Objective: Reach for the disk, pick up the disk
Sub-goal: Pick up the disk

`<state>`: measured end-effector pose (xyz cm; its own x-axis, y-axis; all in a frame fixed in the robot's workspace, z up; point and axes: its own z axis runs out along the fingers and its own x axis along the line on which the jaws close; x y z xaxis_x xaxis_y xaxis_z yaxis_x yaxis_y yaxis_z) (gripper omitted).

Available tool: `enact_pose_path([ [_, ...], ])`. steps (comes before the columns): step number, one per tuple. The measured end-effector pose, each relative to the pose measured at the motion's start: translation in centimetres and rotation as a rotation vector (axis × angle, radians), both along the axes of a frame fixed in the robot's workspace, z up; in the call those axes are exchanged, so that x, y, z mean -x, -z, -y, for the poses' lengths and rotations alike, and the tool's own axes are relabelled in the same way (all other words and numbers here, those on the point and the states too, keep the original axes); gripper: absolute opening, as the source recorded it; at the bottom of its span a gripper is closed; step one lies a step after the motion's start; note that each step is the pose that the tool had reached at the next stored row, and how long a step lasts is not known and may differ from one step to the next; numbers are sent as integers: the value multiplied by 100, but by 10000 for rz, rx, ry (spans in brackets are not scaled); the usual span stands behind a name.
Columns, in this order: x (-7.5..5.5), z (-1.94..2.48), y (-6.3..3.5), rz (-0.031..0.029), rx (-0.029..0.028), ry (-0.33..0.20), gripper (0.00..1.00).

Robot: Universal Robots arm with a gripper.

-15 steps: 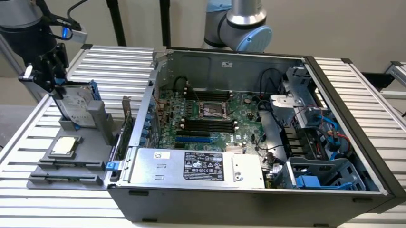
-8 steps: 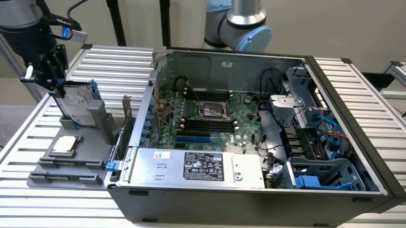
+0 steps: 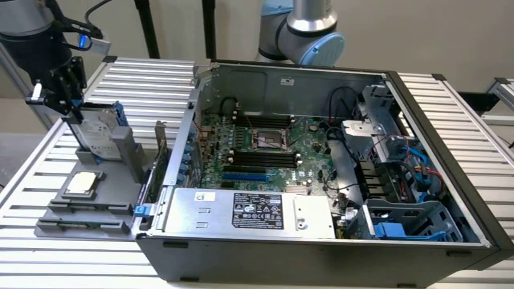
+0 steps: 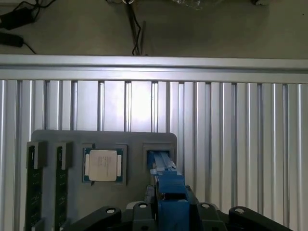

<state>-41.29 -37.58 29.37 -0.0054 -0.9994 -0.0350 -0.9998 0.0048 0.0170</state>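
I am looking down at a big table [image 3: 449, 120] made of long shiny metal slats. They lie side by side with thin dark gaps between them. Behind the table is a plain, pale wall [image 3: 434, 36]. Two black poles [image 3: 148, 30] stand up at the back, toward the exterior view's left. Past the table's far edge, the wrist view shows the floor [image 4: 72, 33]. It is dull grey-brown, and black cables [image 4: 14, 19] lie on it (one looks like it ends in a small black box). A bright white patch of light [image 4: 139, 106] shines on the slats.
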Motion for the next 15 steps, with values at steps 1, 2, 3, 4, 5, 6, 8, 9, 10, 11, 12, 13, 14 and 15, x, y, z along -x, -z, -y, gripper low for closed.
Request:
enact_pose_path([
  [1, 0, 3, 0, 25, 0, 0, 33],
  [2, 0, 8, 0, 52, 0, -1, 33],
  [3, 0, 12, -1, 85, 1, -1, 33],
  [4, 0, 17, 0, 125, 1, 1, 33],
  [5, 1, 22, 0, 164, 1, 0, 33],
  [6, 1, 27, 0, 205, 1, 0, 33],
  [8, 1, 39, 0, 287, -2, -1, 33],
  [9, 1, 46, 0, 312, -8, -1, 33],
  [10, 2, 55, 0, 324, -16, -1, 33],
  [11, 2, 65, 1, 330, -30, 0, 33],
  [12, 2, 78, 1, 332, -50, 1, 33],
  [13, 2, 91, 1, 332, -75, 2, 33],
  [14, 2, 104, 1, 332, -104, 5, 33],
  [15, 2, 114, 0, 331, -136, 9, 33],
])
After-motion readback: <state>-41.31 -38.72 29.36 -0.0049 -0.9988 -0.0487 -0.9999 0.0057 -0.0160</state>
